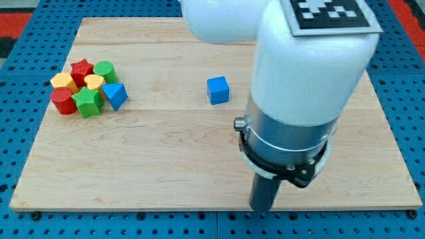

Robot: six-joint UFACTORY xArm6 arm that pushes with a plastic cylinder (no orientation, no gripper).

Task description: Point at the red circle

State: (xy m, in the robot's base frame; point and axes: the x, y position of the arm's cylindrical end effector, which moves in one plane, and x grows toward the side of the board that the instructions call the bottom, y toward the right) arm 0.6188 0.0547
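Observation:
The red circle (64, 101) is a short red cylinder at the lower left of a tight cluster near the board's left edge. Around it sit a yellow block (62, 81), a red star (82, 69), a green cylinder (105, 71), a small yellow heart (93, 81), a green star (87, 102) and a blue triangle (115, 95). A blue cube (218, 89) stands alone near the board's middle. My tip (262, 208) rests near the board's bottom edge, right of centre, far from the cluster and well below the blue cube.
The wooden board (166, 166) lies on a blue perforated base (13, 40). The arm's large white and grey body (299, 79) fills the view's upper right and hides part of the board behind it.

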